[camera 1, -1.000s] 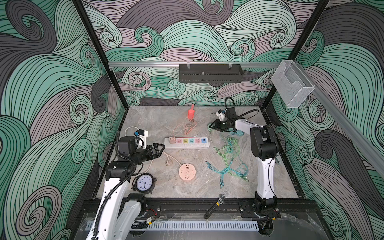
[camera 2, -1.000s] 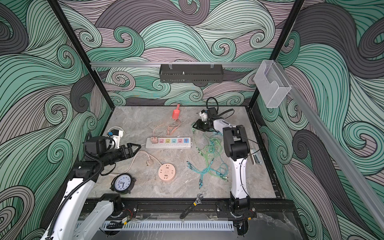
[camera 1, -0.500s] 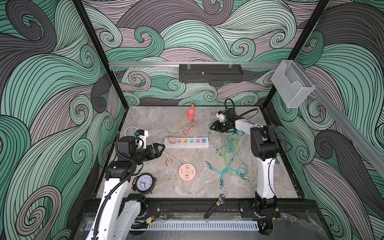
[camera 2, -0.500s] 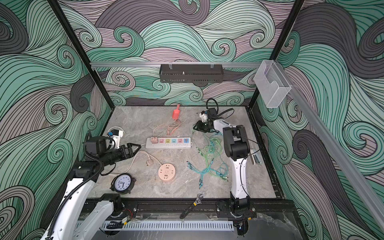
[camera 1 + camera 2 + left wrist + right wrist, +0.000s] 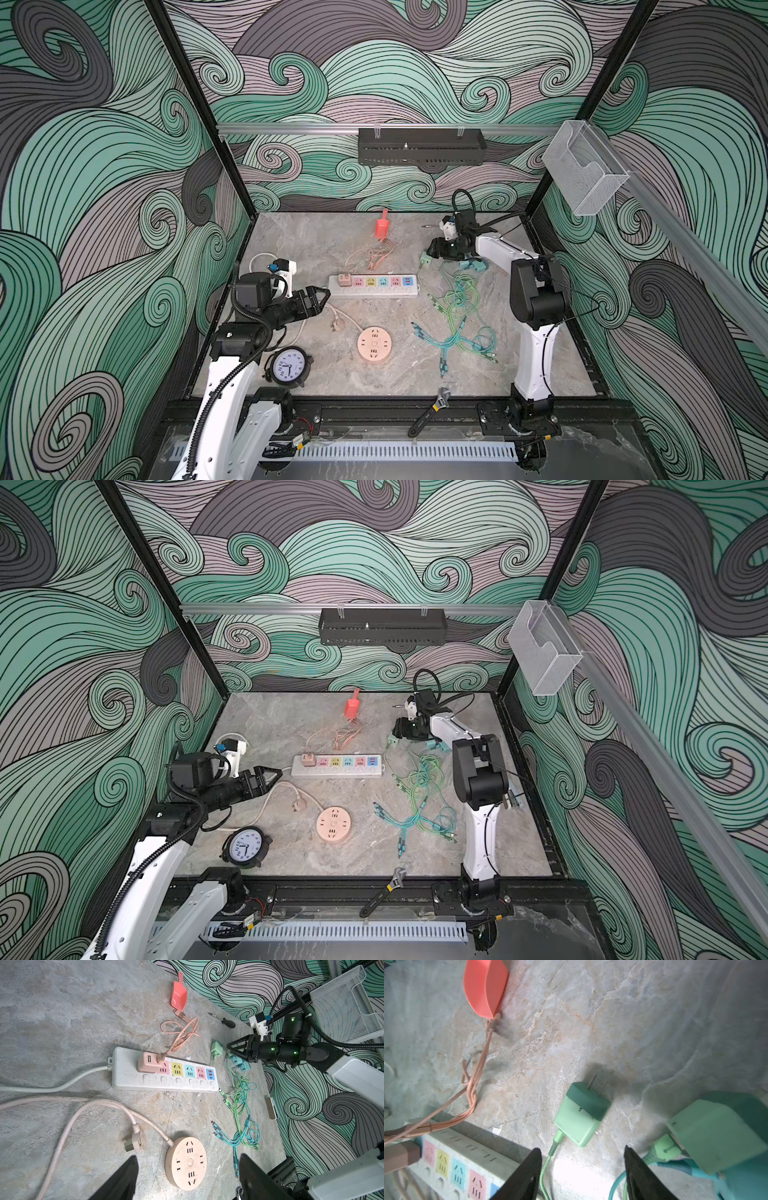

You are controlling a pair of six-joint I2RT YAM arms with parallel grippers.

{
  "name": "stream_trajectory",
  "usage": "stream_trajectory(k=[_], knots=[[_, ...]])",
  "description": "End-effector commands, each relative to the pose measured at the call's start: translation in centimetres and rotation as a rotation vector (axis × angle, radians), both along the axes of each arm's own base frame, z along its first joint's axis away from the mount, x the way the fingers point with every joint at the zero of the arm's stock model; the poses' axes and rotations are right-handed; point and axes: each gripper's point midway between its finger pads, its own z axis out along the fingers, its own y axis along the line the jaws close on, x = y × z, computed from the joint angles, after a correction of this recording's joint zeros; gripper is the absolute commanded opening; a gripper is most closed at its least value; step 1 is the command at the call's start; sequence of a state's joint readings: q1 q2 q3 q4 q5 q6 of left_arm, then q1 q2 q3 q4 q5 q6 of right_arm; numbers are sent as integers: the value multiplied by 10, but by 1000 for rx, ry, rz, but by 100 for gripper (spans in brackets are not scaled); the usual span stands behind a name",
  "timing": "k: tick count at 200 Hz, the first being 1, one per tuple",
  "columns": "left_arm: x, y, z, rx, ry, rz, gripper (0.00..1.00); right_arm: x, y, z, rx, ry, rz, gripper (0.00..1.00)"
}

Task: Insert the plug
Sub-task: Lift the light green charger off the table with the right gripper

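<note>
A white power strip (image 5: 372, 286) (image 5: 128, 1076) with coloured sockets lies mid-table, and a pink adapter (image 5: 343, 279) sits in its left socket. A green plug (image 5: 581, 1113) (image 5: 424, 259) lies flat on the table off the strip's right end, prongs pointing away from my right gripper. My right gripper (image 5: 581, 1148) (image 5: 432, 249) is open just behind the plug and holds nothing. The plug's green cable runs past one finger. My left gripper (image 5: 188, 1156) (image 5: 322, 296) hangs open and empty by the strip's left end.
A round pink socket (image 5: 375, 344) with its loose plug (image 5: 136, 1140) lies in front of the strip. Tangled green and teal cables (image 5: 457, 320) and teal adapters (image 5: 473, 266) lie at right. Also present are a red scoop (image 5: 381, 226), clock (image 5: 288, 368), wrench (image 5: 432, 409) and screwdriver (image 5: 223, 1020).
My right gripper's jaws have spread apart and the hand has moved a little to the right, near the green plug. The left arm has not moved.
</note>
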State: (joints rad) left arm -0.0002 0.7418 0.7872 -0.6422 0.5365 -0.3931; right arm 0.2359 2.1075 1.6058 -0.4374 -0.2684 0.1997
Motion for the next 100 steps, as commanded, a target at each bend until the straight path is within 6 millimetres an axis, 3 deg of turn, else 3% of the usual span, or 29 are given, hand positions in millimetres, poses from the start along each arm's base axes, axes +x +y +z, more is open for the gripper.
stream_trajectory(k=[1,38,100], knots=[[0,-1,9,-18,-26,-8,79,-2,0,21,-177,-56,-37,70],[0,-1,8,-18,-20,-6,79,-4,15,21,-321,-87,-66,73],[-4,-1,13,-1,-27,-16,79,0,18,-1,-378,-79,-178,72]])
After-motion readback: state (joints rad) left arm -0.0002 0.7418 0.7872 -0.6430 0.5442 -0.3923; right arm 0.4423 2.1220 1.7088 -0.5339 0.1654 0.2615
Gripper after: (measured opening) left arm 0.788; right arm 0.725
